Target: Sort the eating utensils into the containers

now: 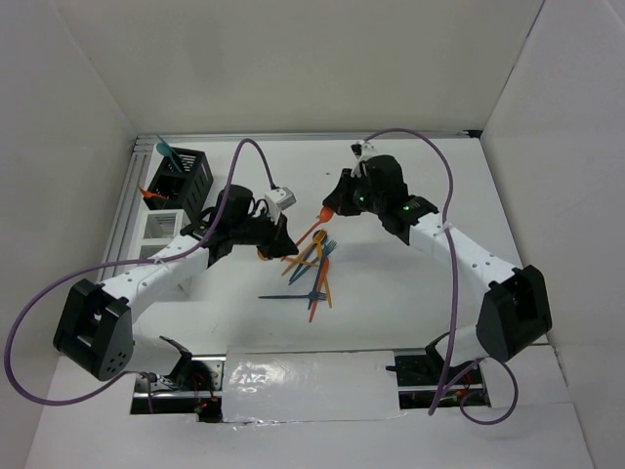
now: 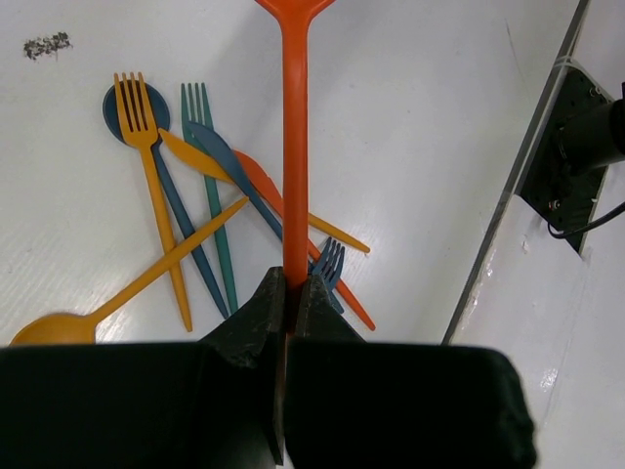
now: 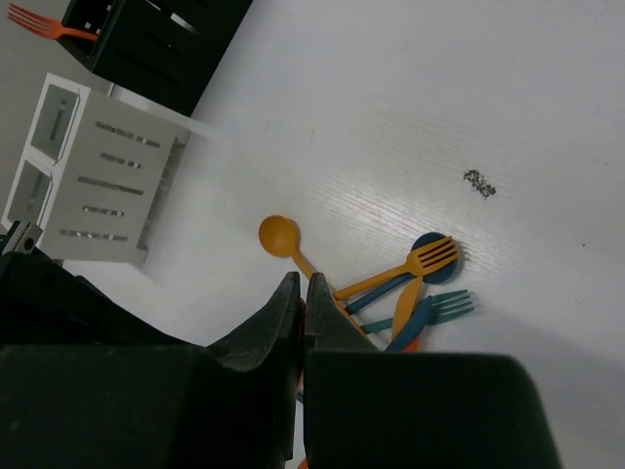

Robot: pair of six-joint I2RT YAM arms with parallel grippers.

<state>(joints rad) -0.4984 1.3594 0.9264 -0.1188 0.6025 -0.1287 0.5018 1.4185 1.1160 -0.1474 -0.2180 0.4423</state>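
Note:
A long orange utensil (image 1: 314, 226) (image 2: 294, 117) hangs above the table between both arms. My left gripper (image 1: 282, 244) (image 2: 290, 278) is shut on its handle. My right gripper (image 1: 331, 209) (image 3: 301, 283) is shut on its far, wider end, where only an orange sliver shows between the jaws. Below lies a pile of utensils (image 1: 314, 271): a yellow fork (image 2: 146, 147) (image 3: 415, 264), a teal fork (image 2: 205, 166) (image 3: 444, 308), a dark blue fork (image 2: 327, 264) and a yellow spoon (image 2: 59, 327) (image 3: 278, 235). The black container (image 1: 182, 176) (image 3: 156, 39) and the white container (image 1: 161, 227) (image 3: 93, 176) stand at the far left.
An orange fork (image 3: 39, 21) and a teal utensil (image 1: 166, 151) stick out of the black caddy. A metal rail (image 1: 127, 210) runs along the table's left edge behind the caddies. White walls enclose the table on three sides. Purple cables arc over both arms.

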